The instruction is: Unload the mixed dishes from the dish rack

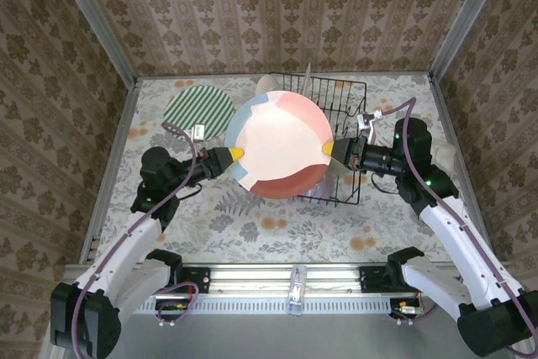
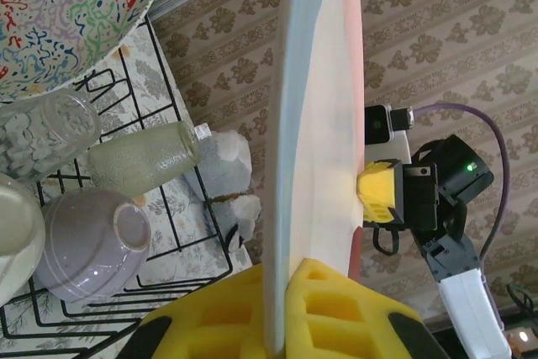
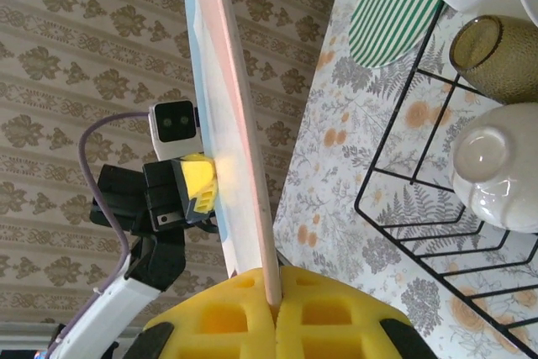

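Above the floral tabletop (image 1: 252, 224), round smooth pastel-rimmed plate (image 1: 279, 145), left pincer (image 1: 238, 154) and right pincer (image 1: 327, 150) clamped on opposite rims

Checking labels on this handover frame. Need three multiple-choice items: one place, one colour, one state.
1. Where is the striped plate relative to the rack?
A) inside it
B) flat on the table, left of it
C) leaning on it

2. What colour is the bowl next to the pale-green cup?
A) red
B) black
C) lilac

3. The pastel plate is:
A) gripped at opposite rims by the left gripper and right gripper
B) lying on the table
C) slotted in the rack

Answers:
1 B: the top view shows it flat on the table, left of the rack.
2 C: the left wrist view shows it lilac.
3 A: each wrist view shows the rim between its own yellow fingers.
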You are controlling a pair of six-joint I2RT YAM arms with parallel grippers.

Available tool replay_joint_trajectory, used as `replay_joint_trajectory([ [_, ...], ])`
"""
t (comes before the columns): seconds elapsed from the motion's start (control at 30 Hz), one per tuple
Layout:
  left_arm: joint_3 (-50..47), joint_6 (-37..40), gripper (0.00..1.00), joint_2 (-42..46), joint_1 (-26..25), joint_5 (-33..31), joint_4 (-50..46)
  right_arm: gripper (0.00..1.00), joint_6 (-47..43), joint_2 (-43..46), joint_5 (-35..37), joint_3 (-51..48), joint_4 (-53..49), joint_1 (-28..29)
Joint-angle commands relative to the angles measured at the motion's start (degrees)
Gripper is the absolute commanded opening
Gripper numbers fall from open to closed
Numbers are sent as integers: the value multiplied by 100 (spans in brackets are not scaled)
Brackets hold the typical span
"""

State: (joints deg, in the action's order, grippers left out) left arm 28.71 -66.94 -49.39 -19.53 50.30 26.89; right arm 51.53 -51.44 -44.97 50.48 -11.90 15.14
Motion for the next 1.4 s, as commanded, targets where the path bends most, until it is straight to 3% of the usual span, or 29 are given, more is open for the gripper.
replay_joint_trajectory([
  [0.0, 33, 164, 0, 40, -75, -458, 158, 31, 321, -10, -173, 14, 761, 82],
  [0.1, 162, 155, 0, 94, -77, -644, 76, 72, 407, 34, -175, -125, 1101, 84],
  [0.2, 313, 163, 0, 148, -77, -864, 18, 100, 269, 183, 25, -146, 981, 88],
  [0.67, 931, 739, 0, 567, 256, -2265, -266, 100, -576, 829, 516, -23, -94, 88],
  [0.8, 957, 833, 0, 825, 802, -2714, -474, 100, -699, 897, 505, -28, -276, 101],
  [1.03, 789, 520, 0, 1074, 2241, -3036, -850, 100, -892, 1115, 541, -152, -483, 116],
  [1.2, 769, 730, 0, 709, 2520, -3294, -1176, 100, -991, 1224, 507, -202, -571, 113],
  [1.37, 917, 639, 0, -171, 2955, -2856, -1128, 100, -1185, 1362, 515, -205, -833, 114],
])
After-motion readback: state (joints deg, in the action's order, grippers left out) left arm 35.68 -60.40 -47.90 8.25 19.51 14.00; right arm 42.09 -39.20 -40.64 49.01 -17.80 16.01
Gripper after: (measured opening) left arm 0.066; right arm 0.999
